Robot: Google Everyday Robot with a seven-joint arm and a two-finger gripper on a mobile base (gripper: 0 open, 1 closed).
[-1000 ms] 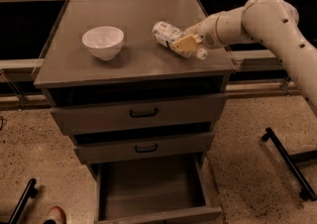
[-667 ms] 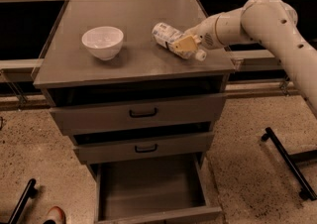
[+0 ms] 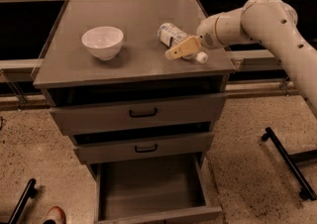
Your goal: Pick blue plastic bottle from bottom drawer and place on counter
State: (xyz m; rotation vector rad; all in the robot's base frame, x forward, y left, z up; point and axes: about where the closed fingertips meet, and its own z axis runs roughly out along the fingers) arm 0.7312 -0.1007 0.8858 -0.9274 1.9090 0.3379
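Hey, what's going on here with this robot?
The robot's white arm reaches in from the right over the grey cabinet's flat counter. Its tan gripper is at the small blue plastic bottle, which lies on its side on the counter, right of a round white bowl. The deep bottom drawer is pulled open, with nothing visible inside.

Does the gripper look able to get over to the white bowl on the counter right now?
Probably yes. The gripper sits at the blue plastic bottle lying on the counter, and nothing stands between it and the white bowl.
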